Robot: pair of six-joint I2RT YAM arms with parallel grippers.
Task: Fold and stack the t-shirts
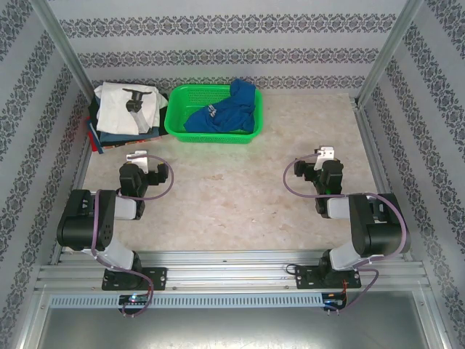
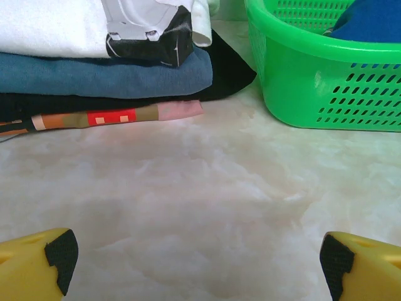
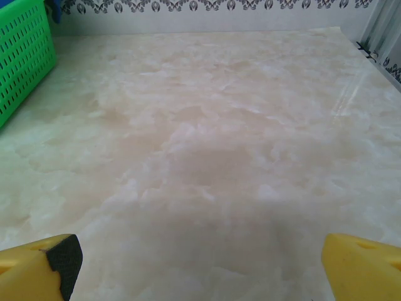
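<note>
Both arms are sitting low at the near edge of the marble-look table (image 1: 232, 196), and neither one is touching any cloth. The left gripper (image 1: 137, 155) is pointing toward the back left corner. In its wrist view, the left gripper (image 2: 197, 257) is holding its yellow fingers (image 2: 37, 257) wide apart with only bare table between them.

Just ahead of it, the stack of folded t-shirts (image 1: 120, 109) is lying in that far left corner. The white shirt (image 2: 50, 25) with a dark print is lying on top. The blue-grey shirt (image 2: 100, 75) is lying under it, then the dark shirt (image 2: 232, 78), and the multicoloured shirt (image 2: 113, 117) is peeking out at the bottom.

Right beside the stack, the green basket (image 1: 211, 137) is standing at the back edge. The royal-blue t-shirt (image 1: 225, 113) is lying crumpled inside it, with one part draping up over the far right rim.

Over on the other side, the right gripper (image 1: 324, 153) is hovering above open table, well apart from the basket. From its wrist, the right gripper (image 3: 197, 263) is also gaping wide and gripping nothing.
</note>
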